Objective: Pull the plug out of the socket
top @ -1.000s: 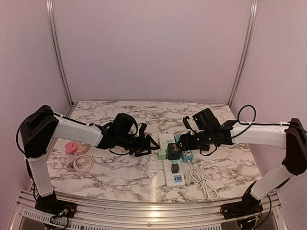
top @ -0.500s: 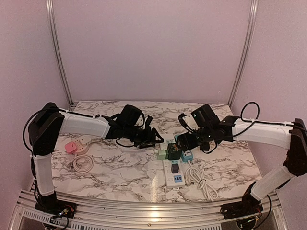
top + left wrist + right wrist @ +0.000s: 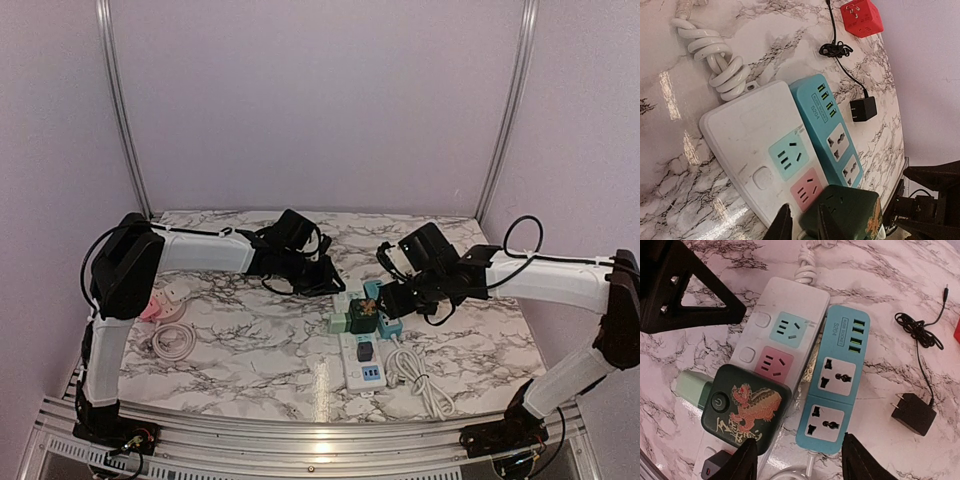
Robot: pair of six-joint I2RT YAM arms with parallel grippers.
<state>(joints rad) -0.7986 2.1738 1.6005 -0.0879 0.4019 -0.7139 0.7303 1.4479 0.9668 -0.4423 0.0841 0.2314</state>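
Plug, as I judge it the dark-green cube with the dragon print (image 3: 746,407), sits pushed into the white power strip (image 3: 790,295) near the middle of the tabletop (image 3: 250,350). My right gripper (image 3: 801,462) hangs just above it, jaws wide and empty, but its gap lies more over the blue strip (image 3: 837,375) alongside. I'd centre on the cube, close on two flat sides, and pull straight along the pins. My left gripper (image 3: 802,226) is narrow beside the cube. Its tips are in view, and it pinches nothing. It should pin the strip down, since the glossy marbled surface looks slick. Plain pale walls with metal posts enclose the far corners.
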